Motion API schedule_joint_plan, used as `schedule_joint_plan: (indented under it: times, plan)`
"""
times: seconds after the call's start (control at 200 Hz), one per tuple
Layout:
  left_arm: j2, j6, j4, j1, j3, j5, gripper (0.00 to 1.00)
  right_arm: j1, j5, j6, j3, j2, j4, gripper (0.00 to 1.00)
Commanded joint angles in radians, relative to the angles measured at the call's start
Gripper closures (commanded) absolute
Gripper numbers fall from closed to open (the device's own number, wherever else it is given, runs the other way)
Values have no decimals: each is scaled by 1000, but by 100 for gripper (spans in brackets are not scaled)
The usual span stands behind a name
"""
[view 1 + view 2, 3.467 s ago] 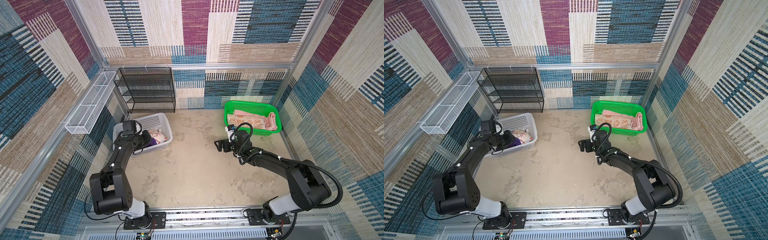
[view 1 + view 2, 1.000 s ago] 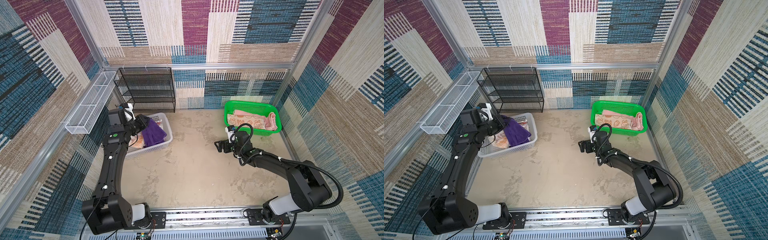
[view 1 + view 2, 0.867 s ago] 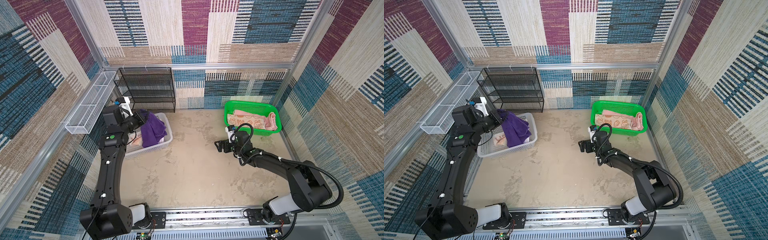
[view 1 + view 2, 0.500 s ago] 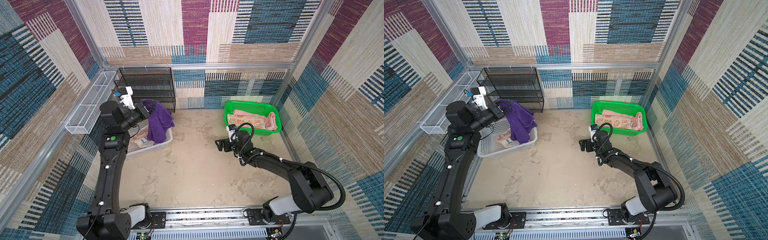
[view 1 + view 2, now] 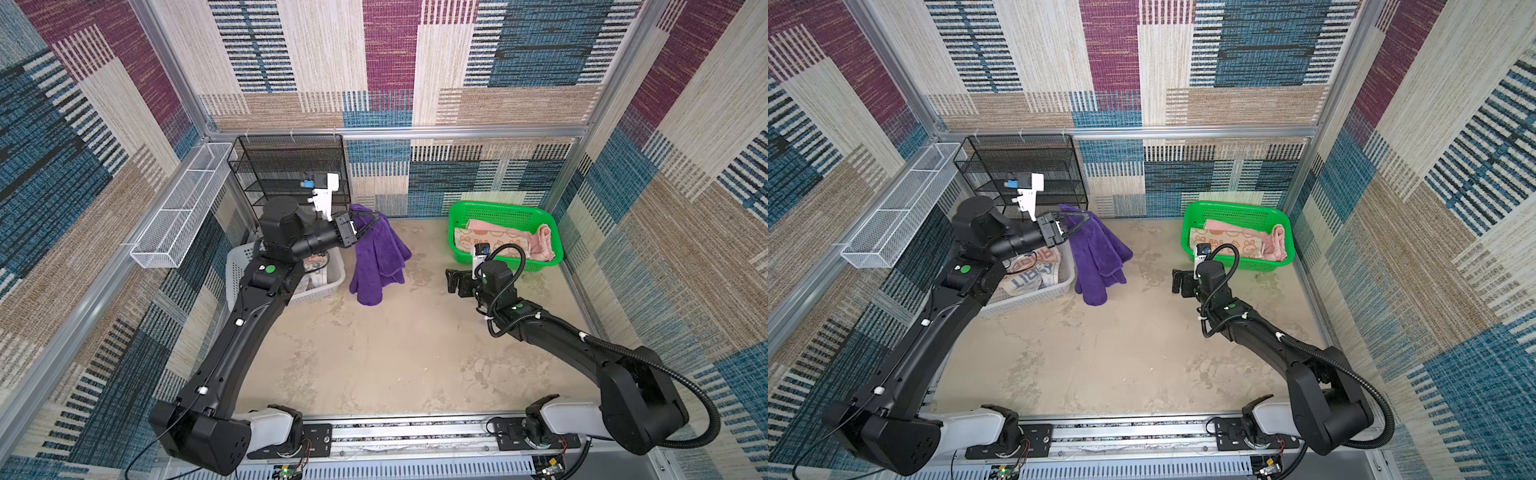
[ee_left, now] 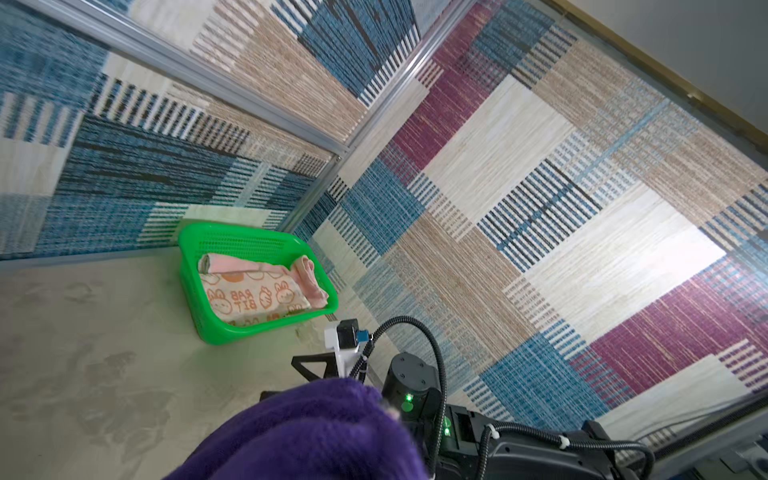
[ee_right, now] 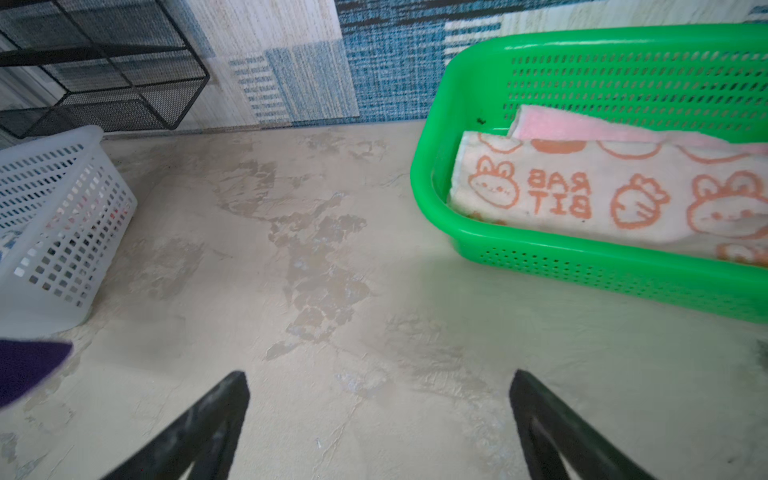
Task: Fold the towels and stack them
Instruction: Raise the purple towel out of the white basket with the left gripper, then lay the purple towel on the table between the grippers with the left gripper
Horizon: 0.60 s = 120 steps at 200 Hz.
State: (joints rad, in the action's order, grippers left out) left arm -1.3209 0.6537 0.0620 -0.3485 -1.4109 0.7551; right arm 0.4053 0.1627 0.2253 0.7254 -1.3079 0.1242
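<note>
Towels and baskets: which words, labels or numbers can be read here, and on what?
"RAB BIT": orange, two rows, on the cartoon towel in the green basket.
Big blue letters on the whitish towel in the white basket: crumpled, partly hidden, unreadable.
Nothing else legible.

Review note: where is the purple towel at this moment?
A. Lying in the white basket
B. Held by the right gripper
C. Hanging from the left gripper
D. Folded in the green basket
C: the purple towel hangs from the shut left gripper, beside the white basket rather than in it.
</note>
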Motion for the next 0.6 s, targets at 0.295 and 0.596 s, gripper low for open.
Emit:
schedule_joint_plan:
  times: [0.295, 0.596]
  plan:
    - [-242, -189, 193, -214, 66, -353, 100, -2, 1, -49, -18, 67, -67, 0]
    - [-333, -251, 348, -214, 135, -634, 100, -2, -51, -72, -1, 24, -104, 0]
